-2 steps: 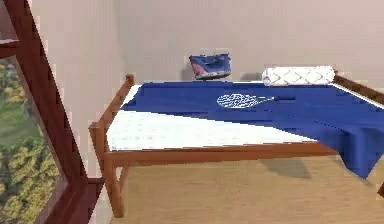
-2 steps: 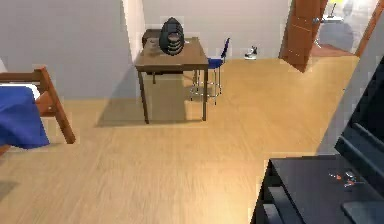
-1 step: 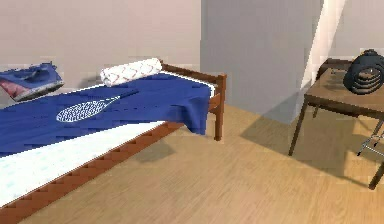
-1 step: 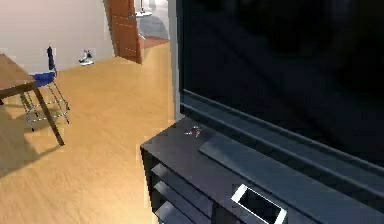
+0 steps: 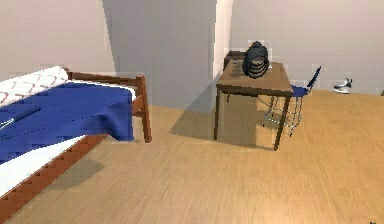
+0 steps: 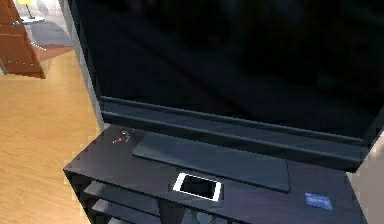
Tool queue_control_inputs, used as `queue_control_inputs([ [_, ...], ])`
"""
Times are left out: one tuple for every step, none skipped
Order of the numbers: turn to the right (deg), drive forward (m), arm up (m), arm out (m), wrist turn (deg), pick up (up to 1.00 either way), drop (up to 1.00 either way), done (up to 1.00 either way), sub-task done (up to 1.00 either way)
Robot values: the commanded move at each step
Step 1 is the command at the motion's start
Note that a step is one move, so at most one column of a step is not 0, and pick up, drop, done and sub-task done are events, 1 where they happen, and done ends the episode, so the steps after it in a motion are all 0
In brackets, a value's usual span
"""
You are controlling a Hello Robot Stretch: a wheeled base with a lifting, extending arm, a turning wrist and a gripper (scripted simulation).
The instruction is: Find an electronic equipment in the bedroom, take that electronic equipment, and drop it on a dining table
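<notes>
Gripper's state cannot be told. A white phone (image 6: 197, 187) lies flat on the dark stand (image 6: 100, 165), just before the television (image 6: 230, 60), whose top and right are cut off. A small reddish thing (image 6: 124, 137) beside its base is too small to name.

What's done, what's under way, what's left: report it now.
Done: the bedroom is reached, judging by the bed, and electronics are found: a white phone lies on the dark stand in front of the television. In hand: lining up for the pick, apparently. Left: taking the phone, carrying it to a dining table, dropping it there.
</notes>
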Motion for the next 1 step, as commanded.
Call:
queue_control_inputs([
  [0.0, 0.00, 0.50, 0.00, 0.0, 0.00, 0.00, 0.00, 0.00],
])
